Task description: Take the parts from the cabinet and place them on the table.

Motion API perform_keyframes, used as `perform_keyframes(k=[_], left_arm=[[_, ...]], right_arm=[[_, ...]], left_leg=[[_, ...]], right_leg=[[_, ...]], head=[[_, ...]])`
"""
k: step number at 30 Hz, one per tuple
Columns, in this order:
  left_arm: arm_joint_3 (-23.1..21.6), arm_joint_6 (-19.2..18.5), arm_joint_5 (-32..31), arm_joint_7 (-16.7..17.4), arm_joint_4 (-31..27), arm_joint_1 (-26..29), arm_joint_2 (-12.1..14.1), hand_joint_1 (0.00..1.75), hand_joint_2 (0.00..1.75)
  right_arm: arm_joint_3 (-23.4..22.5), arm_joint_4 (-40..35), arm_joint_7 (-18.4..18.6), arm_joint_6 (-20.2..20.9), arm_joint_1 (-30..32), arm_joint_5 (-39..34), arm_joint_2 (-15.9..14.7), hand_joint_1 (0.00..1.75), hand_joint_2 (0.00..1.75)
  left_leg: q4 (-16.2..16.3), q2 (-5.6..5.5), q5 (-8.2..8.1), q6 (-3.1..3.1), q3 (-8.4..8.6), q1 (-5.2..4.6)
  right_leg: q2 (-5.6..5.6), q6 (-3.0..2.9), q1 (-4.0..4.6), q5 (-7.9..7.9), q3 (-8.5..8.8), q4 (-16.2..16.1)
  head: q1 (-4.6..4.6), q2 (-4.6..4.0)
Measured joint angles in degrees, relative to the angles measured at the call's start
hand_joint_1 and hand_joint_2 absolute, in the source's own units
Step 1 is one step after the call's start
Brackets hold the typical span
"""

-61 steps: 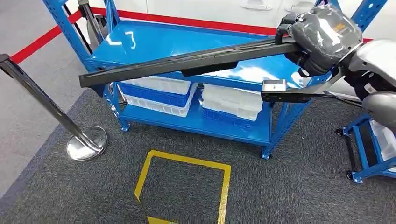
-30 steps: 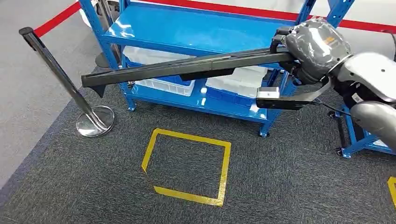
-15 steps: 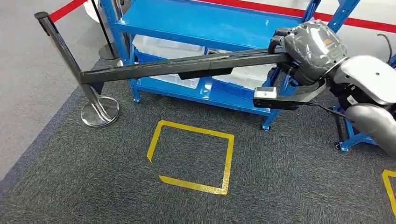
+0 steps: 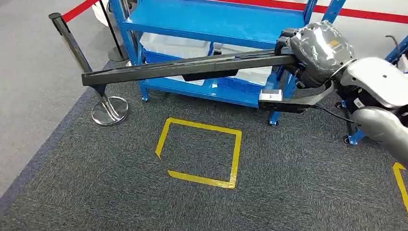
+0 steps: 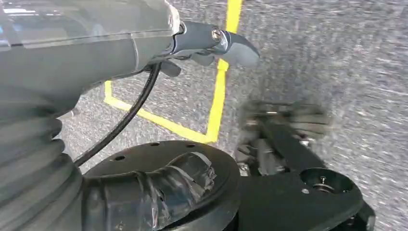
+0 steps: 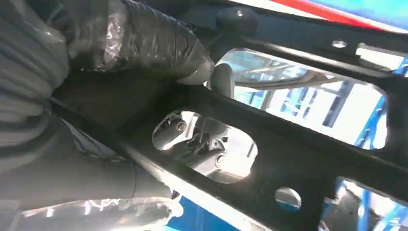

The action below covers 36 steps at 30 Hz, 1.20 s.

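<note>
Grey carpet, blue cabinet [image 4: 207, 21] at the far side. Right hand [image 4: 315, 48] grips one end of the long black part [image 4: 183, 67], held level over the floor (stiff, probably tip-heavy). Left hand [image 5: 211, 43] hangs, open and empty.

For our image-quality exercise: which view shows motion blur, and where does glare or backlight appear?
Left wrist view: carpet and dark parts near it smear with motion blur. Right wrist view: bright backlight through the black part's openings. Head view: sharp, with soft glare on the blue shelf.
</note>
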Motion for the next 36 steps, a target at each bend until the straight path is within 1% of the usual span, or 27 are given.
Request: perform_keyframes(k=[1, 2, 3, 4, 5, 6, 9, 10, 12, 14, 15, 16, 17, 19, 20, 21, 24, 25, 26, 27, 29, 30, 31, 32, 34, 35, 36], left_arm=[[0.0, 0.0, -0.2, -0.2, 0.0, 0.0, 0.0, 0.0, 1.75], [0.0, 0.0, -0.2, -0.4, 0.0, 0.0, 0.1, 0.0, 1.75], [0.0, 0.0, -0.3, -0.4, 0.0, -0.1, 0.1, 0.0, 1.75], [0.0, 0.0, -0.4, -0.4, 0.0, -0.2, 0.1, 0.0, 1.75], [0.0, 0.1, -0.4, -0.2, 0.0, -0.3, 0.1, 0.0, 1.75], [0.0, 0.2, -0.3, 0.2, 0.0, -0.3, 0.2, 0.0, 1.75], [0.1, 0.2, 0.0, 0.7, 0.0, -0.1, 0.1, 0.0, 1.75], [0.1, 0.2, 0.1, 0.9, 0.0, 0.1, 0.1, 0.0, 1.75], [0.1, 0.5, 0.1, 1.5, 0.0, 0.1, 0.2, 0.0, 1.75], [0.1, 0.8, 0.1, 2.2, 0.0, 0.2, 0.3, 0.0, 1.75], [0.2, 0.8, 0.0, 2.6, 0.0, 0.2, 0.3, 0.0, 1.75], [0.2, 0.8, 0.0, 2.8, 0.0, 0.3, 0.3, 0.0, 1.75], [0.2, 0.8, -0.1, 3.0, 0.0, 0.3, 0.3, 0.0, 1.75], [0.4, 0.8, -0.2, 3.2, 0.0, 0.3, 0.3, 0.0, 1.75], [0.4, 0.8, -0.2, 3.2, 0.0, 0.3, 0.3, 0.0, 1.75], [0.5, 0.8, -0.3, 3.2, 0.0, 0.3, 0.2, 0.0, 1.75], [0.5, 0.8, -0.3, 3.3, 0.0, 0.3, 0.2, 0.0, 1.75], [0.5, 0.8, -0.3, 3.4, 0.0, 0.3, 0.2, 0.0, 1.75], [0.6, 0.9, -0.3, 3.7, 0.0, 0.3, 0.3, 0.0, 1.75], [0.6, 0.9, -0.4, 3.9, 0.0, 0.3, 0.4, 0.0, 1.75], [0.6, 0.9, -0.8, 4.4, 0.0, 0.4, 0.5, 0.0, 1.75], [0.6, 0.9, -1.1, 4.4, 0.0, 0.4, 0.5, 0.0, 1.75], [0.7, 0.9, -1.3, 4.3, 0.0, 0.4, 0.6, 0.0, 1.75], [0.7, 0.9, -1.5, 4.1, 0.0, 0.4, 0.7, 0.0, 1.75], [0.7, 0.9, -1.9, 3.0, 0.0, 0.5, 0.8, 0.0, 1.75], [0.7, 1.0, -2.0, 2.3, 0.0, 0.5, 0.8, 0.0, 1.75], [0.7, 1.0, -2.0, 1.7, 0.0, 0.4, 0.8, 0.0, 1.75]], right_arm=[[0.0, 0.0, 0.0, 0.0, 0.3, 0.1, 0.0, 1.75, 1.75], [0.0, 0.0, 0.0, 0.0, 0.6, 0.2, 0.0, 1.75, 1.75], [-0.1, 0.0, 0.0, 0.0, 0.7, 0.2, 0.0, 1.75, 1.75], [-0.2, 0.0, 0.0, 0.0, 0.7, 0.2, 0.0, 1.75, 1.75], [-0.4, -0.1, 0.0, 0.0, 0.7, 0.3, 0.0, 1.75, 1.75], [-0.8, -0.1, 0.0, 0.0, 0.8, 0.3, -0.2, 1.75, 1.75], [-1.2, -0.1, 0.0, 0.2, 0.9, 0.4, -0.1, 1.75, 1.75], [-1.2, -0.1, 0.0, 0.5, 1.0, 0.4, -0.2, 1.75, 1.75], [-1.3, -0.1, 0.0, 1.0, 0.8, 0.3, -0.6, 1.75, 1.75], [-1.7, -0.2, 0.2, 2.1, 0.7, -0.1, -1.1, 1.75, 1.75], [-1.8, -0.3, 0.5, 2.9, 0.6, -0.6, -1.3, 1.75, 1.75], [-1.8, -0.4, 0.7, 3.4, 0.5, -0.9, -1.4, 1.75, 1.75], [-1.8, -0.7, 1.0, 3.9, 0.1, -1.0, -1.6, 1.75, 1.75], [-2.1, -1.1, 1.2, 4.4, -0.7, -1.3, -1.7, 1.75, 1.75], [-2.3, -1.3, 1.2, 4.5, -1.2, -1.4, -1.8, 1.75, 1.75], [-2.4, -1.6, 1.2, 4.5, -1.4, -1.6, -1.8, 1.75, 1.75], [-2.5, -1.8, 1.4, 4.9, -1.9, -1.7, -2.0, 1.75, 1.75], [-2.5, -1.9, 1.6, 5.4, -2.3, -1.7, -2.0, 1.75, 1.75], [-2.5, -2.1, 2.1, 6.1, -3.0, -1.7, -2.0, 1.75, 1.75], [-2.4, -2.2, 2.6, 7.0, -3.9, -1.8, -2.1, 1.75, 1.75], [-2.4, -2.8, 3.6, 8.4, -5.2, -3.4, -2.8, 1.75, 1.75], [-2.4, -3.0, 4.0, 9.2, -5.9, -4.6, -3.6, 1.75, 1.75], [-2.4, -3.3, 4.3, 9.9, -6.7, -6.0, -4.5, 1.75, 1.75], [-2.4, -3.9, 4.4, 10.8, -7.6, -7.4, -5.7, 1.75, 1.75], [-2.4, -5.3, 5.1, 12.3, -9.9, -10.4, -8.6, 1.75, 1.75], [-2.4, -6.0, 5.4, 12.9, -11.1, -11.4, -9.8, 1.75, 1.75], [-2.4, -6.6, 5.8, 13.2, -12.1, -12.0, -10.8, 1.75, 1.75]], left_leg=[[1.7, 0.02, 2.06, -0.33, 0.59, 0.17], [1.2, 0.03, 4.72, -0.64, 2.17, 0.41], [-1.2, 0.05, 6.57, -0.95, 4.74, 0.66], [-5.3, 0.03, 6.11, -1.21, 8.43, 0.97], [-10.6, -0.13, 1.72, -1.42, 12.21, 1.02], [-15.5, -0.48, -0.54, -0.28, 14.48, 0.49], [-15.0, -0.32, 0.67, 1.83, 13.24, 0.17], [-15.4, 0.11, 1.57, 2.6, 12.99, 0.49], [-15.3, 0.28, 2.74, 3.37, 11.93, 0.43], [-15.3, 0.44, 3.94, 3.58, 10.41, 0.25], [-15.2, 0.48, 4.46, 3.59, 9.63, 0.17], [-15.2, 0.56, 4.91, 3.55, 9.05, 0.13], [-15.2, 0.58, 5.28, 3.49, 8.54, 0.1], [-15.1, 0.61, 5.81, 3.3, 8.04, 0.0], [-15.1, 0.66, 6.0, 3.13, 7.91, 0.06], [-14.8, 0.68, 6.26, 2.71, 7.51, -0.27], [-15.3, 0.8, 6.95, 1.72, 7.54, 0.02], [-15.2, 0.73, 6.84, 1.33, 7.37, -0.3], [-14.2, 0.58, 5.64, 1.06, 6.75, -0.11], [-11.3, 0.58, 3.16, 0.91, 5.63, -0.09], [-2.6, 0.58, -1.55, 0.51, 2.28, 0.0], [0.8, 0.58, -2.64, 0.35, 1.07, -0.01], [1.6, 0.6, -2.4, 0.29, 1.02, 0.01], [-0.1, 0.63, -1.03, 0.25, 2.14, 0.03], [-9.1, 1.28, 3.22, 0.4, 7.27, 0.06], [-13.2, 2.4, 3.48, 0.63, 9.16, 0.0], [-14.1, 3.19, 3.06, 0.77, 9.65, -0.53]], right_leg=[[-0.03, 0.31, -0.2, 0.67, -1.4, 0.5], [-0.09, 0.73, -0.44, 1.27, -2.82, 1.1], [-0.1, 1.18, -0.7, 1.8, -4.24, 1.8], [-0.05, 1.55, -0.78, 2.08, -5.38, 2.5], [-0.04, 2.06, -0.69, 2.42, -6.31, 3.2], [-0.1, 2.36, -0.66, 2.64, -6.7, 3.9], [-0.06, 3.67, -0.89, 4.68, -6.59, 2.7], [0.17, 3.92, -1.18, 4.53, -6.95, 2.9], [0.43, 4.08, -1.17, -0.93, -8.82, 7.6], [0.62, 4.38, -1.15, -6.5, -11.52, 17.0], [0.62, 4.41, -1.14, -7.8, -11.86, 20.0], [0.63, 4.36, -1.11, -7.7, -10.85, 19.9], [0.63, 4.17, -1.08, -6.71, -8.38, 17.3], [0.63, 3.38, -0.93, -3.66, -1.23, 7.6], [0.58, 2.68, -0.51, -3.87, 1.44, 3.2], [0.52, 2.44, -0.19, -4.0, 1.83, 2.0], [0.51, 1.99, 0.05, -3.56, 1.51, 2.2], [0.34, 1.56, -0.59, -2.87, 1.64, 1.3], [0.13, 1.38, -0.66, -2.44, 1.57, 1.0], [-0.06, 1.02, -0.7, -2.25, 1.23, 1.0], [-0.4, 0.82, -0.54, -1.98, 0.59, 1.2], [-0.6, 0.88, -0.5, -1.89, 0.22, 1.4], [-0.9, 0.88, -0.51, -1.88, -0.08, 1.8], [-1.25, 0.91, -0.53, -1.91, -0.36, 2.2], [-2.16, 1.18, -0.61, -2.17, -0.82, 3.0], [-2.55, 1.47, -0.58, -2.37, -1.0, 3.4], [-2.81, 1.73, -0.1, -2.51, -1.42, 4.0]], head=[[0.0, 0.0], [0.0, -0.02], [0.0, -0.02], [-0.04, 0.0], [-0.04, 0.0], [0.09, -0.02], [0.15, -0.02], [0.11, 0.0], [0.13, 0.0], [0.15, 0.0], [0.15, 0.0], [0.15, 0.0], [0.15, 0.0], [0.15, 0.0], [0.15, 0.0], [0.15, 0.0], [0.17, 0.0], [0.13, 0.0], [0.07, 0.0], [0.02, 0.0], [0.07, 0.0], [0.07, 0.0], [0.07, -0.02], [0.07, 0.0], [0.07, 0.0], [0.07, 0.0], [0.07, 0.0]])
